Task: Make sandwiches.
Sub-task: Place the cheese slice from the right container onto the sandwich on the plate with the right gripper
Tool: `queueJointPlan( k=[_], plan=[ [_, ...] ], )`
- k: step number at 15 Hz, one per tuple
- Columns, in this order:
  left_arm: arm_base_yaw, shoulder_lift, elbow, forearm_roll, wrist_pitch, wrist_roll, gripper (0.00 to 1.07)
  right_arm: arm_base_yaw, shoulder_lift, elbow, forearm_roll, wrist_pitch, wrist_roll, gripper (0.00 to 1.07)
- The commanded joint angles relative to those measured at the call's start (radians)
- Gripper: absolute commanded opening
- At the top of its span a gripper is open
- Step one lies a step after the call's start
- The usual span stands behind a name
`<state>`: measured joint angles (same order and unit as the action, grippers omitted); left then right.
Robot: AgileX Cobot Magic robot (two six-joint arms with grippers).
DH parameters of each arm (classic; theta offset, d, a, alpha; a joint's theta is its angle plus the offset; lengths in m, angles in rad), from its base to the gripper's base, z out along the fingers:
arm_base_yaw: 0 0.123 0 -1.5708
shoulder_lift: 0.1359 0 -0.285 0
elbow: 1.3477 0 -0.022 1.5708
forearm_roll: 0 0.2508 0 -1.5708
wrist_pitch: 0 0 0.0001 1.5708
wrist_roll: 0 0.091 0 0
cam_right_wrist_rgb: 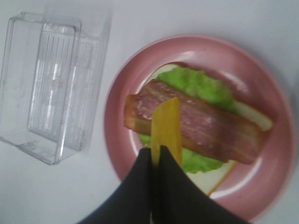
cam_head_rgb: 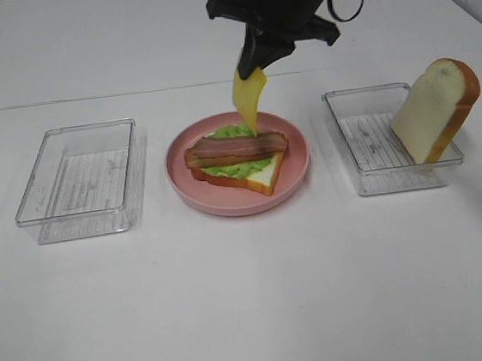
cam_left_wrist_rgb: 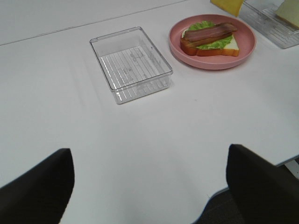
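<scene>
The right claw (cam_head_rgb: pixel 252 61) is pressed together, pinching the top edge of a yellow cheese slice (cam_head_rgb: pixel 250 98) that hangs upright over the half-built sandwich (cam_head_rgb: pixel 238 157): bread, lettuce and bacon on the pink plate (cam_head_rgb: pixel 180 176). Whether the cheese tip touches the bacon cannot be told. The left claw (cam_left_wrist_rgb: pixel 149 184) is spread wide over the table (cam_left_wrist_rgb: pixel 154 135), holding nothing.

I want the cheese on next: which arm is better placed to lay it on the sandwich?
Right. The right gripper is shut on the cheese above the sandwich; the left gripper is open, empty, well back from the plate.
</scene>
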<state>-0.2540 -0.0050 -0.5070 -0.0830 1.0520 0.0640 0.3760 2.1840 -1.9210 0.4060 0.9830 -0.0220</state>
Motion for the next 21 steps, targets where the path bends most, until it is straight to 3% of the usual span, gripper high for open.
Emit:
queueJointPlan(
  k=[1,4,7,14,21],
  plan=[
    [-0.004,-0.023,0.003,0.001,-0.012,-0.008,0.84,0.023,0.05,-0.005,0.147,-0.008,-0.071,0.0],
    [-0.004,-0.023,0.003,0.001,-0.012,-0.008,0.84,0.023,0.113,-0.005,0.356,-0.043,-0.149,0.0],
    [-0.004,-0.023,0.003,0.001,-0.012,-0.008,0.84,0.021,0.139,-0.005,0.387,-0.071,-0.168,0.0],
    [-0.004,-0.023,0.003,0.001,-0.012,-0.008,0.84,0.02,0.143,-0.005,0.114,-0.116,-0.08,0.0],
    [-0.004,-0.023,0.003,0.001,-0.012,-0.008,0.84,0.02,0.143,-0.005,0.027,-0.121,-0.03,0.0]
  ],
)
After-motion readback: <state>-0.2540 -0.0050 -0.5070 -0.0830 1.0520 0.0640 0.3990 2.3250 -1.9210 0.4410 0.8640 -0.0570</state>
